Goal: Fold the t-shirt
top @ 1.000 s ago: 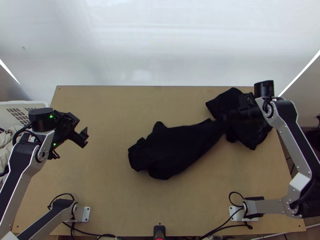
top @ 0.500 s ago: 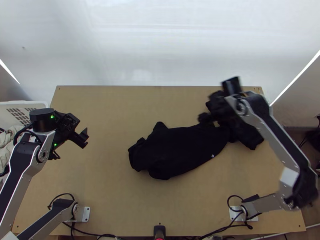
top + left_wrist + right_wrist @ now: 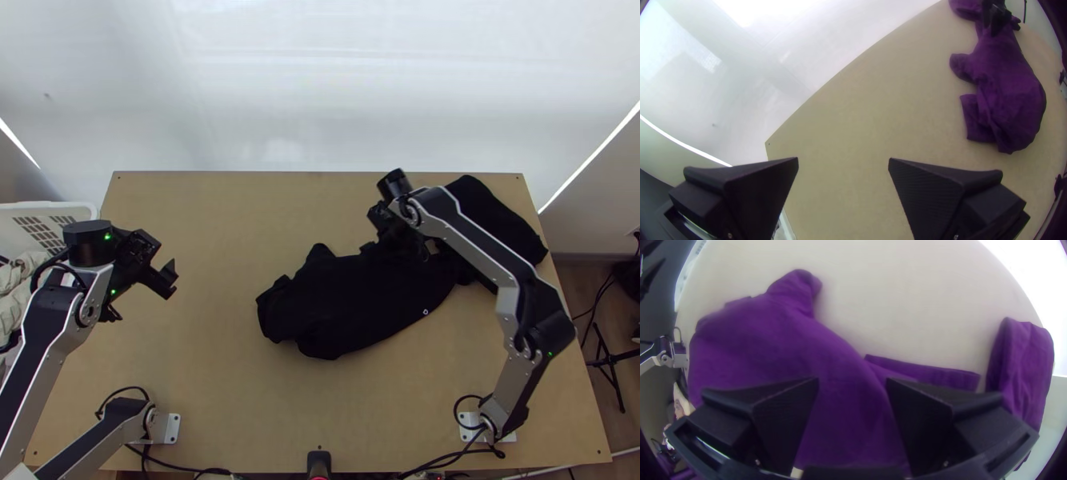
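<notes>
Where the t-shirt (image 3: 360,296) lies: though a fold wants a flat cloth, it sits bunched and twisted on the bench (image 3: 224,400), its near edge rounded and its outline lumpy, so sleeves and hem are hard to sort out

Right gripper (image 3: 852,382): over the t-shirt's far right part, probably to take an edge and draw it out; its fingers stand wide apart with cloth below them, and I see nothing gripped

Left gripper (image 3: 843,160): well apart from the t-shirt, on its left, fingers spread wide with nothing between, likely waiting clear of the other arm's work

Second dark heap (image 3: 512,224): beyond the t-shirt to the right, close against it; whether it is a separate garment or part of the same one, I cannot tell

White basket (image 3: 56,210): far off to the t-shirt's left, with pale cloth (image 3: 16,272) inside, perhaps kept aside for laundry

Next step: spreading should come before folding; a pinch through several layers could drag the whole bunch instead of opening it
</notes>
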`<state>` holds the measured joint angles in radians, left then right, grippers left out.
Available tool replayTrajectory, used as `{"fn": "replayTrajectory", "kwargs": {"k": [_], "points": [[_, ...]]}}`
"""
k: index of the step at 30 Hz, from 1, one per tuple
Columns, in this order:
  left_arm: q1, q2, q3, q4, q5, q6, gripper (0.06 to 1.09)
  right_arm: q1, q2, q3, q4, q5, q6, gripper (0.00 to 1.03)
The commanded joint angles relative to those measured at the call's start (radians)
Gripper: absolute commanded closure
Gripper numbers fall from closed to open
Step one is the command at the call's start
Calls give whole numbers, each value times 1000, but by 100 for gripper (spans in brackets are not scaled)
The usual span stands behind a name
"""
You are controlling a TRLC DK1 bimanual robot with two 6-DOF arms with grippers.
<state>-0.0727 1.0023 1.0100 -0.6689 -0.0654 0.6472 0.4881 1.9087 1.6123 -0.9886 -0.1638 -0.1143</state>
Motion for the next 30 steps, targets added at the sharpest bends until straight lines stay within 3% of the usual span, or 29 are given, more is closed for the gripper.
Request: {"fn": "replayTrajectory", "kwargs": {"k": [1,3,5,7,11,15,21,25,30], "points": [[-1,-1,-17,9,-2,-8,10,3,78,-12,1,1,-1,34],[-4,-1,-16,11,-2,-9,10,4,79,-11,4,0,-5,51],[-4,-1,-11,11,-4,-9,10,6,79,-9,10,1,-8,89],[-2,-2,-11,9,-5,-8,10,3,72,-19,5,0,-8,100],[4,-8,-13,9,-7,-3,10,-5,12,-45,-56,0,-13,100],[5,-10,-13,9,-7,0,10,-3,-115,-80,-163,-11,-79,100],[-1,-5,-22,19,-5,0,10,7,-349,-170,-390,-95,-308,100],[-9,2,-22,25,-5,0,10,95,-534,-333,-472,-137,-440,100],[-19,18,-14,31,-5,-3,10,250,-548,-592,-446,-140,-452,100]]}}
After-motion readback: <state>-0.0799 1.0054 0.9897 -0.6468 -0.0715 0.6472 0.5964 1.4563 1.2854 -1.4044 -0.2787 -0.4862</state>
